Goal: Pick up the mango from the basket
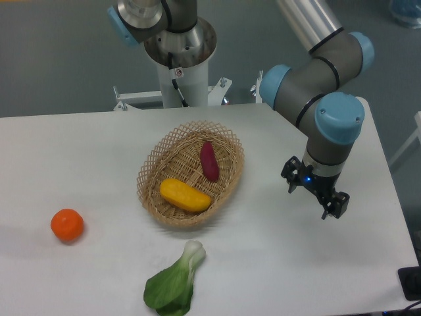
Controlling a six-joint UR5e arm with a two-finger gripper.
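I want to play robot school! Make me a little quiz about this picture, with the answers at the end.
1. True or false: the mango lies inside the basket.
2. Which thing sits alone near the left edge of the table? A) the orange B) the sweet potato C) the leafy green
3. Fill in: the gripper hangs to the ____ of the basket in the picture.

Key
1. True. It lies in the near part of the basket, apart from the sweet potato.
2. A. The sweet potato is in the basket, and the leafy green lies in front of it.
3. Right. It holds nothing.
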